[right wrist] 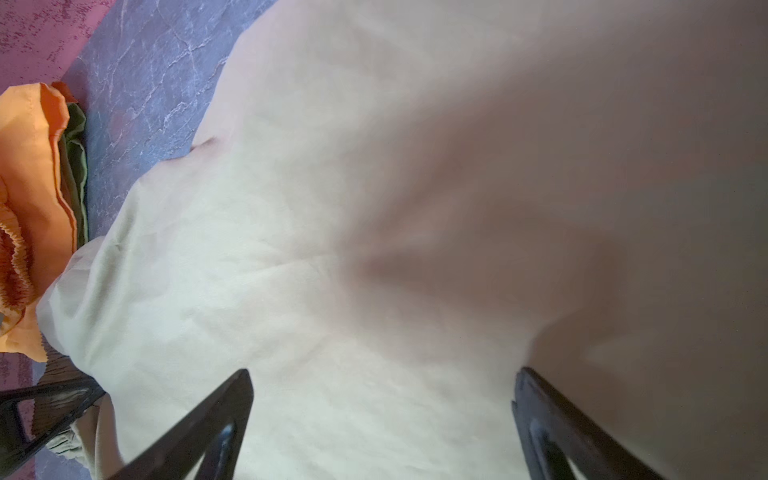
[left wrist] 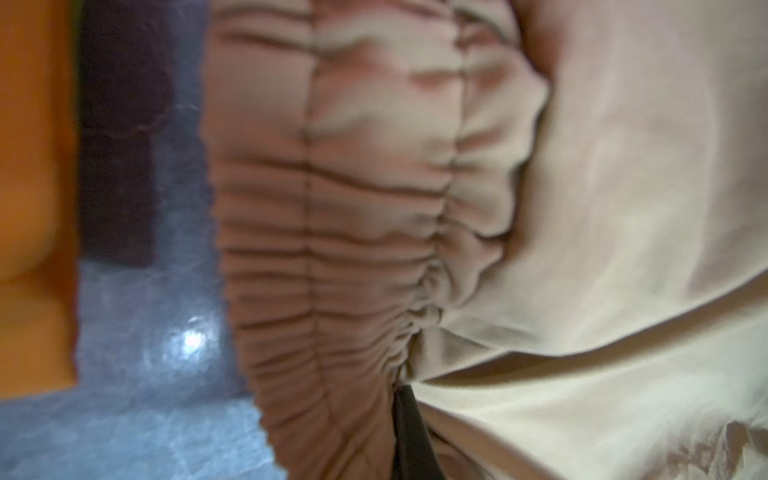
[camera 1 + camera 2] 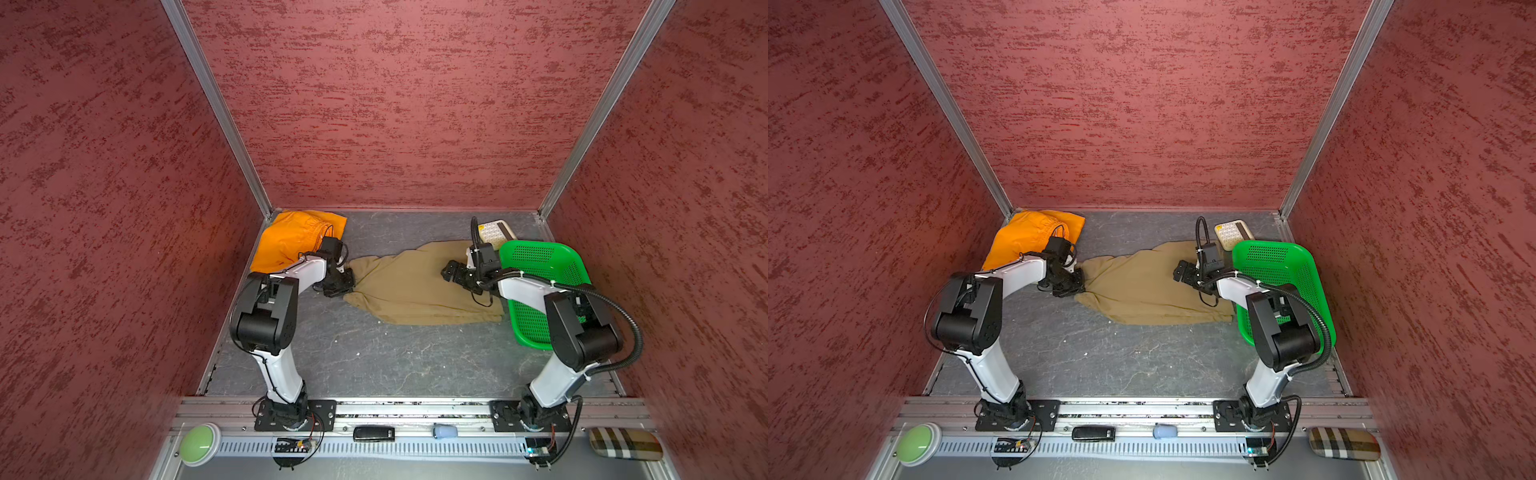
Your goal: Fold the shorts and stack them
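Both top views: khaki shorts [image 3: 415, 286] on grey tabletop [image 3: 374, 365], red walls [image 3: 395, 104].

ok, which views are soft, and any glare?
Left wrist: blurred throughout, khaki shorts too close; small glare spot on the table. Right wrist: fabric soft and shadowed toward one side, table marbling sharper. Top views: sharp, evenly lit, wide-angle splay of the walls.

place: lab robot cell | cues: red panel walls [image 3: 395, 104], aluminium frame [image 3: 216, 104], rail-mounted arms [image 3: 278, 374]

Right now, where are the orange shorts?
In both top views the orange shorts lie in the far left corner of the table, behind the left arm, left of the khaki shorts.
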`<action>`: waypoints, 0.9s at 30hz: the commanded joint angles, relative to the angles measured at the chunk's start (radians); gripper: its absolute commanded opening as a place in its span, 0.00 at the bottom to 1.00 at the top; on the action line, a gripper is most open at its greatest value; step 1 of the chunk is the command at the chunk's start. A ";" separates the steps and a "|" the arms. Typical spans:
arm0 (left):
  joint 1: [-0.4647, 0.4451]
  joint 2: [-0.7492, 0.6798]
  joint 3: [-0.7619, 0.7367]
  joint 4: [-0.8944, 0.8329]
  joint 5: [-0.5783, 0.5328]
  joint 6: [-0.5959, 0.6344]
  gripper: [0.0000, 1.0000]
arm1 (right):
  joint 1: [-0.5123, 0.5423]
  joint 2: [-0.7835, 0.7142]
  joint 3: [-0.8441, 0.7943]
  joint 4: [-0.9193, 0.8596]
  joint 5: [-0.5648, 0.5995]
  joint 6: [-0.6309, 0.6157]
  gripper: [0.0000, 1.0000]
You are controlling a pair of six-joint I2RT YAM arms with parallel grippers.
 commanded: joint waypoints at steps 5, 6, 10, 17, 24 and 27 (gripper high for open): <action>0.008 -0.040 0.133 -0.219 -0.088 0.092 0.00 | -0.008 -0.055 -0.009 0.005 0.004 0.000 0.99; 0.008 -0.045 0.155 -0.243 -0.101 0.102 0.00 | -0.008 -0.058 -0.007 0.001 0.005 -0.002 0.99; 0.002 -0.067 0.241 -0.339 -0.179 0.140 0.00 | -0.008 -0.074 0.014 -0.018 0.009 0.000 0.99; -0.045 -0.078 0.346 -0.424 -0.250 0.148 0.00 | 0.041 -0.035 0.043 0.248 -0.143 0.241 0.99; -0.117 -0.039 0.455 -0.472 -0.328 0.157 0.00 | 0.175 0.231 0.315 0.402 -0.179 0.424 0.99; -0.129 -0.040 0.495 -0.487 -0.347 0.164 0.00 | 0.190 0.339 0.400 0.458 -0.181 0.499 0.99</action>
